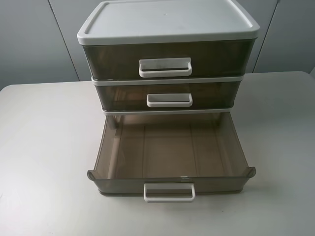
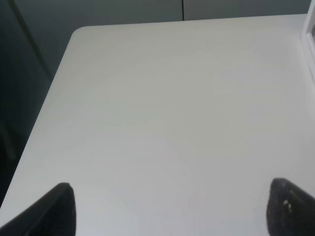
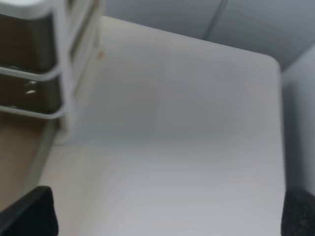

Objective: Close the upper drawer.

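Left claw [image 2: 174, 211]: wide open, empty, over bare table [image 2: 147, 98]. Right claw [image 3: 165, 214]: same, spread wide, holding nothing. Cabinet [image 3: 64, 73] sits just ahead of the right claw, on the side toward the left claw. The left claw only catches its edge, well off. Neither touches it. Target, the upper drawer [image 1: 113, 59]: top slot, between and beyond both claws, front looks flush with the cabinet, so I'd call it shut. Bottom drawer [image 1: 167, 147] is pulled right out toward me. Task reads done, unless the open one is meant.
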Controlling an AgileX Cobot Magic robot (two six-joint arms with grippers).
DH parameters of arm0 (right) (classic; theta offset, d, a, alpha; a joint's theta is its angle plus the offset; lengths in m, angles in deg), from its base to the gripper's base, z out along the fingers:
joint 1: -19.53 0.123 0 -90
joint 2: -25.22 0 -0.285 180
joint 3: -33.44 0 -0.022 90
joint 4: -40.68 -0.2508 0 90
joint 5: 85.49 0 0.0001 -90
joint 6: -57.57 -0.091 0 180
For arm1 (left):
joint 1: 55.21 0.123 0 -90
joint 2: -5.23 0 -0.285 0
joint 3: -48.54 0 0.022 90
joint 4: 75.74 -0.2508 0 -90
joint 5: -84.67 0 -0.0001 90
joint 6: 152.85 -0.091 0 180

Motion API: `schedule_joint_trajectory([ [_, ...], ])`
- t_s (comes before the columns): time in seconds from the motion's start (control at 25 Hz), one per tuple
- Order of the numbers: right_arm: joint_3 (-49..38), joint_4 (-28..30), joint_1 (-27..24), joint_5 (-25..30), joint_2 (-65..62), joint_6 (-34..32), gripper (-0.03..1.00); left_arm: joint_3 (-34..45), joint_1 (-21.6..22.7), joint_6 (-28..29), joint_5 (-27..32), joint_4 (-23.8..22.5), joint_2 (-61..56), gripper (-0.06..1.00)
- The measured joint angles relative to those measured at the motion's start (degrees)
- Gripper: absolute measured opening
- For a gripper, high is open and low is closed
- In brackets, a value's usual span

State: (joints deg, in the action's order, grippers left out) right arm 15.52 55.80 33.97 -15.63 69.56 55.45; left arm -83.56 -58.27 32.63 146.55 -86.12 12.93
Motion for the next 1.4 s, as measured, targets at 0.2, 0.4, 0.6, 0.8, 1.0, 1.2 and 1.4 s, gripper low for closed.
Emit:
schedule_joint_trajectory([
  [0.2, -6.7, 3.2, -2.0, 0.0, -12.4, -5.0, 0.69, 0.0, 0.0, 0.0, 0.0, 0.0, 0.0, 0.74],
  [0.4, -12.6, 4.6, -2.0, 0.1, -22.5, -8.9, 0.69, 0.0, 0.0, 0.0, 0.0, 0.0, 0.0, 0.74],
  [0.6, -16.2, 2.0, -2.0, 0.4, -26.8, -9.5, 0.69, 0.0, 0.0, 0.0, 0.0, 0.0, 0.0, 0.74],
  [0.8, -18.6, -0.2, -3.3, 0.4, -27.4, -10.1, 0.69, 0.0, 0.0, 0.0, 0.0, 0.0, 0.0, 0.74],
  [1.0, -19.0, -2.9, -11.3, 0.4, -28.1, -8.3, 0.69, 0.0, 0.0, 0.0, 0.0, 0.0, 0.0, 0.74],
  [1.2, -21.0, -5.4, -13.8, -0.9, -28.1, -6.8, 0.69, 0.0, 0.0, 0.0, 0.0, 0.0, 0.0, 0.74],
  [1.4, -25.1, -7.2, -13.9, -4.9, -28.3, -6.4, 0.69, 0.0, 0.0, 0.0, 0.0, 0.0, 0.0, 0.74],
])
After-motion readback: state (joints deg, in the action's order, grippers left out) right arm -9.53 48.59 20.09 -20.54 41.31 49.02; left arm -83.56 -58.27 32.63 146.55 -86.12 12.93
